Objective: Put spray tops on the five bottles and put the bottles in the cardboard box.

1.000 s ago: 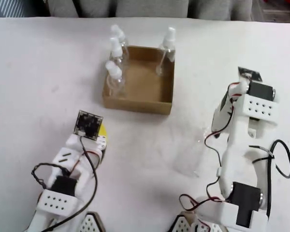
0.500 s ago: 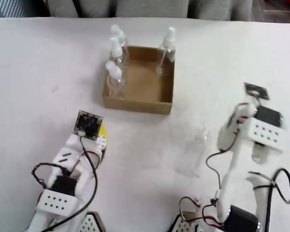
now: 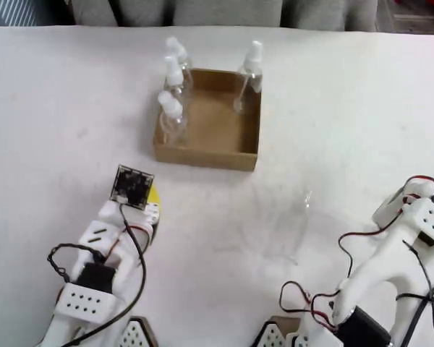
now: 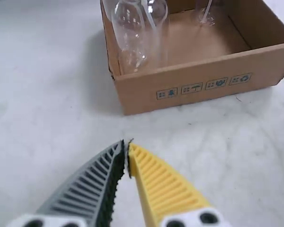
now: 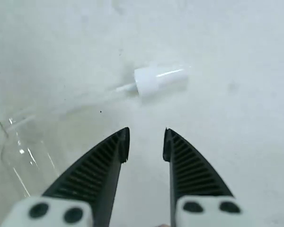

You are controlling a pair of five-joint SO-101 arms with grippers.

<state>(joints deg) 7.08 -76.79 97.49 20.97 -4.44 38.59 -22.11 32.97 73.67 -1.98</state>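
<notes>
Four clear spray-topped bottles (image 3: pixel 172 108) are standing in the brown cardboard box (image 3: pixel 206 155) with printed symbols (image 4: pixel 201 86). My left gripper (image 4: pixel 127 150) is pressing its fingers together; my right gripper (image 5: pixel 145 137) is hovering spread near a loose white spray top (image 5: pixel 154 80) and a topless clear bottle (image 5: pixel 23 146) lying on the table.

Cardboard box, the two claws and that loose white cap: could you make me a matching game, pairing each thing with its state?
Things:
1. cardboard box
2. left gripper
3. right gripper
4. spray top

States:
A. shut
B. lying on the table near a topless bottle
C. open, above the table
D. holding capped bottles

Pairs: 1-D, 2-A, 3-C, 4-B.
</notes>
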